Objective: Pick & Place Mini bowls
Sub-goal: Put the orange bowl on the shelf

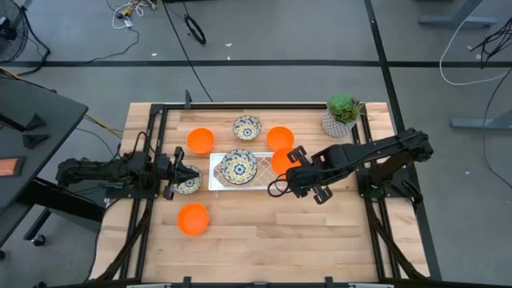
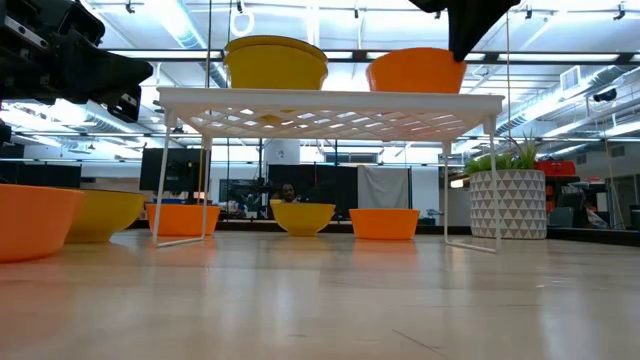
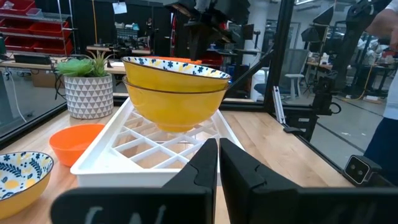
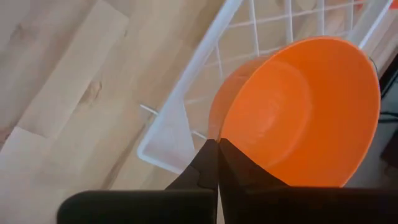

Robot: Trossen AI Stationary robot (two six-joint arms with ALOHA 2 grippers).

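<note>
In the high view, nearest the lower edge of the frame, a lone orange bowl [image 1: 192, 218] sits on the wooden desk [image 1: 264, 232]. Above it, left of centre, the left tool [image 1: 186, 174] hangs over a patterned bowl [image 1: 190, 184] with its fingers clenched together on nothing; its own wrist view shows the two dark fingers [image 3: 205, 168] pressed nearly shut and empty, aimed at the white wire rack [image 3: 155, 146].

On that rack [image 1: 216, 178], at the centre of the frame, sit stacked patterned bowls [image 1: 238, 166]. Only the left wrist view reveals that there are two, nested, with yellow outsides [image 3: 176, 93]; the low view confirms the yellow stack [image 2: 276, 62] on top of the rack.

At the rack's right end, the right tool [image 1: 290, 170] grips the rim of an orange bowl [image 1: 282, 162]. The right wrist view alone shows the closed fingers pinching that bowl [image 4: 298, 112], tilted over the rack's corner.

Farther up the high view lie another orange bowl [image 1: 200, 141], a patterned bowl [image 1: 247, 127] and a third orange bowl [image 1: 279, 137]. A potted plant [image 1: 342, 114] stands in the desk's upper right corner.
</note>
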